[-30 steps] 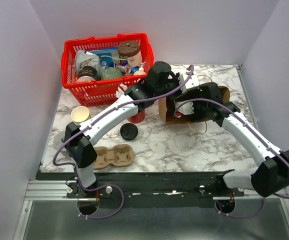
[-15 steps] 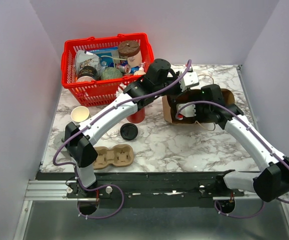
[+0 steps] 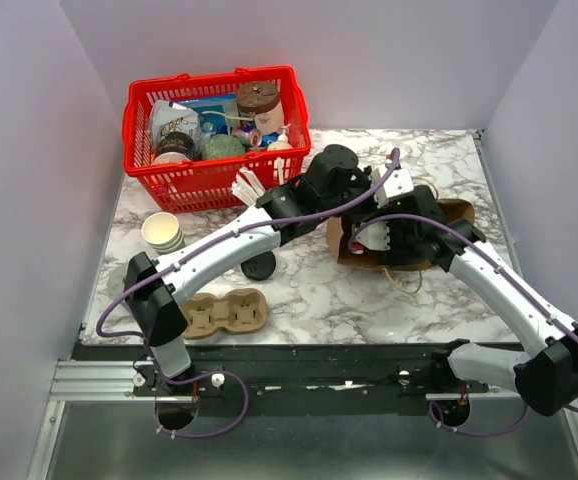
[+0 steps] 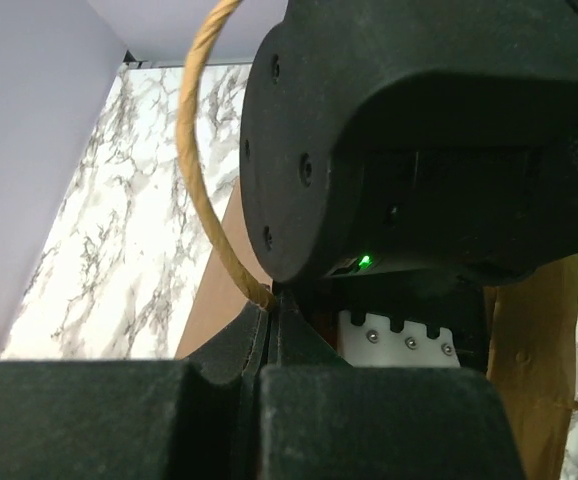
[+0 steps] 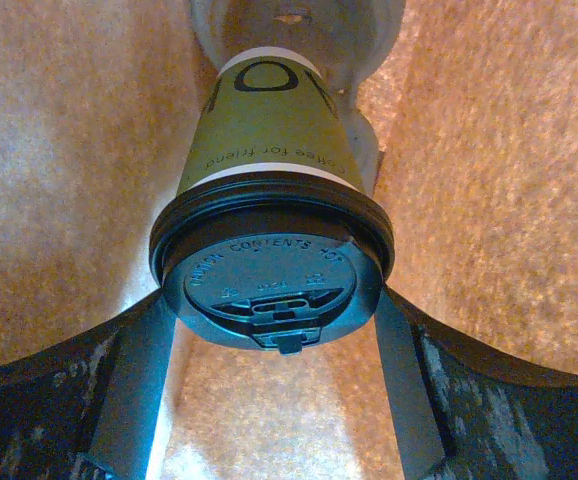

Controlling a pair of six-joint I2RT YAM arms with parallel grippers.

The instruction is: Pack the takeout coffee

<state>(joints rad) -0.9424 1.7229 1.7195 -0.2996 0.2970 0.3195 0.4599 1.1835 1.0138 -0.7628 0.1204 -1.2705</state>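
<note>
While left jaws pinch the bag handle (image 4: 197, 180), takeout coffee (image 5: 269, 130) inside paper bag (image 5: 59, 150), lid (image 5: 269, 280) clamped between right jaws.

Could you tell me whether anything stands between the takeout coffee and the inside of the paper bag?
Nothing visible does. The takeout coffee, gripped at its lid by the right gripper, is already inside the paper bag, brown walls either side; the left gripper pinches its twine handle.
</note>
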